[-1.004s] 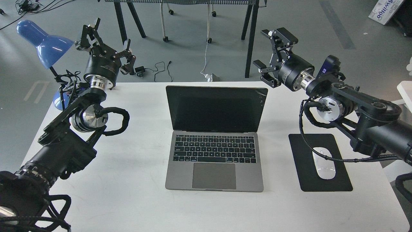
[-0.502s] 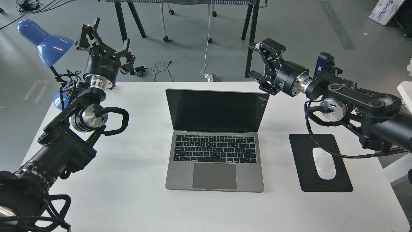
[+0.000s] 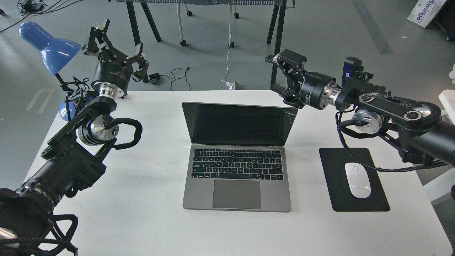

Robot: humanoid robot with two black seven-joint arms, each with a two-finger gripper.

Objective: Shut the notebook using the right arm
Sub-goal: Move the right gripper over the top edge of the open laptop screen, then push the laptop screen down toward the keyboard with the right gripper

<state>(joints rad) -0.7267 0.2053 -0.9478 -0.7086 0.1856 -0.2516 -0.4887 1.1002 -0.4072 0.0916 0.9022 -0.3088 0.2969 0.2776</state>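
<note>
The notebook (image 3: pixel 237 156) sits open at the centre of the white table (image 3: pixel 149 213), its screen tilted back and its upper right corner just below the right gripper (image 3: pixel 282 80). The right arm (image 3: pixel 387 110) reaches in from the right edge, so its wide-spread fingers (image 3: pixel 289 58) hang behind that corner, probably to push the lid forward and down. The left gripper (image 3: pixel 117 49), upper left beside the blue lamp (image 3: pixel 46 46), also has its fingers spread wide, holding nothing, well clear of the work.
</note>
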